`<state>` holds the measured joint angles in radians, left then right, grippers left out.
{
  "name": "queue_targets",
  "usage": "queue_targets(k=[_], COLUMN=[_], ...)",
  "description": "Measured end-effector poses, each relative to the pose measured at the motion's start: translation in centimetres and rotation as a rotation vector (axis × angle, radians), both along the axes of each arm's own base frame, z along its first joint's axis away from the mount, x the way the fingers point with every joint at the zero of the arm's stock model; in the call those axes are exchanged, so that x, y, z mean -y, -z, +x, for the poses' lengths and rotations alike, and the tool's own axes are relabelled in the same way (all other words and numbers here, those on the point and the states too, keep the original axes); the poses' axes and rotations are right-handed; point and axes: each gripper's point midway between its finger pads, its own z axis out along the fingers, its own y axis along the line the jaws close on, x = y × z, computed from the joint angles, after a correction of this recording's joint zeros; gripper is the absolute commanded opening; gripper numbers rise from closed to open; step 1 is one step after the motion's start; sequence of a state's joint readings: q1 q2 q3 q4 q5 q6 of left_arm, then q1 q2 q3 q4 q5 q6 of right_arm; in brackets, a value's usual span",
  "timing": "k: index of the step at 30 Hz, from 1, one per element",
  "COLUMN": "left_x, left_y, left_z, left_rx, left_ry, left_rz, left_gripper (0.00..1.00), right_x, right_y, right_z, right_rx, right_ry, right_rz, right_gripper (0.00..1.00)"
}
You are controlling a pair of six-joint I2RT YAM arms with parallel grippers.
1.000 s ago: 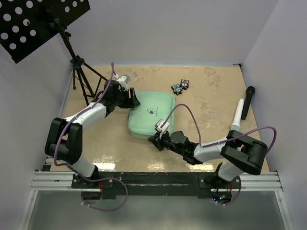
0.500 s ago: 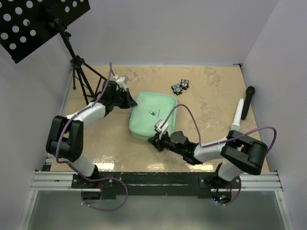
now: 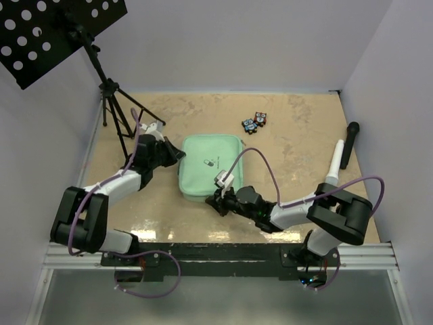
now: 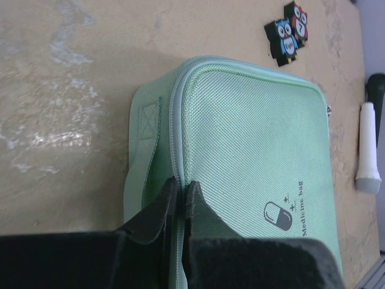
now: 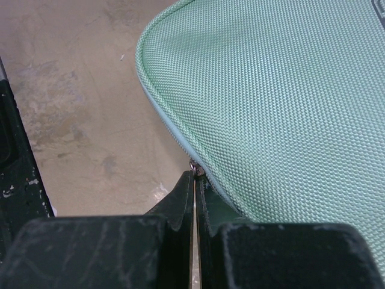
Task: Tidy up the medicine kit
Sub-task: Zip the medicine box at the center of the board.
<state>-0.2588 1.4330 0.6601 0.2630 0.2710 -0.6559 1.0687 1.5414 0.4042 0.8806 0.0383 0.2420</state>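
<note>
Where the mint-green medicine kit [image 3: 210, 166] lies flat and zipped shut at the middle of the tan table [image 3: 298, 122], both arms meet it from the near side. The lid faces up and carries a small capsule mark [image 4: 277, 215] with the words "Medicine bag". A zip seam [image 4: 174, 120] runs round its rim, and a fabric strap [image 4: 144, 150] is sewn to its left side wall.

(a) Left gripper [image 3: 177, 154]: at the kit's left edge. The jaws are drawn almost together, with only a slit between the fingertips [image 4: 163, 201], and they pinch the kit at its zip seam.

(b) Right gripper [image 3: 218, 198]: at the kit's near edge, around its middle. The jaws are closed to a hairline. The tips touch the edge piping, where a small metal piece [image 5: 194, 165] sits right at them. Whether that piece is clamped cannot be told.

Count of items:
- One medicine kit.
- Two small owl-printed pieces, one blue [image 3: 249, 125] and one red [image 3: 261, 118]. They touch each other and lie just beyond the kit's far right corner.
- One black rod with a rounded head [image 3: 350, 143] and one white cylindrical stick [image 3: 334, 162]. They lie side by side near the table's right edge, well apart from the kit.
- One black music stand [image 3: 108, 88], with a perforated desk on a tripod, at the far left corner.
</note>
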Motion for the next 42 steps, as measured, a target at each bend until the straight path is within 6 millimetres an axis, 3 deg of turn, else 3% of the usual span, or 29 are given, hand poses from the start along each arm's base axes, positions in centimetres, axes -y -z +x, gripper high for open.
queue_targets(k=[6,10,36,42], left_x=[-2.8,-3.6,-5.1,-5.5], left_y=[-0.2,-0.1,0.0,0.0], left_z=[-1.0,-1.0,-1.2,-1.3], left_rx=[-0.001,-0.017,-0.006,0.010], left_ry=[-0.200,-0.266,-0.434,-0.454], left_rz=[-0.017,-0.029,-0.097,-0.092], left_gripper=[0.00,0.00,0.00,0.00], right_x=[-1.4,-1.9,-11.1,-11.7], right_y=[0.1,0.1,0.1,0.1], right_z=[-0.2,-0.4,-1.2,-1.3], right_rx=[-0.007,-0.002,0.014,0.016], right_ry=[-0.022,-0.036,-0.154,-0.158], right_rz=[-0.003,-0.004,0.005,0.009], right_gripper=[0.00,0.00,0.00,0.00])
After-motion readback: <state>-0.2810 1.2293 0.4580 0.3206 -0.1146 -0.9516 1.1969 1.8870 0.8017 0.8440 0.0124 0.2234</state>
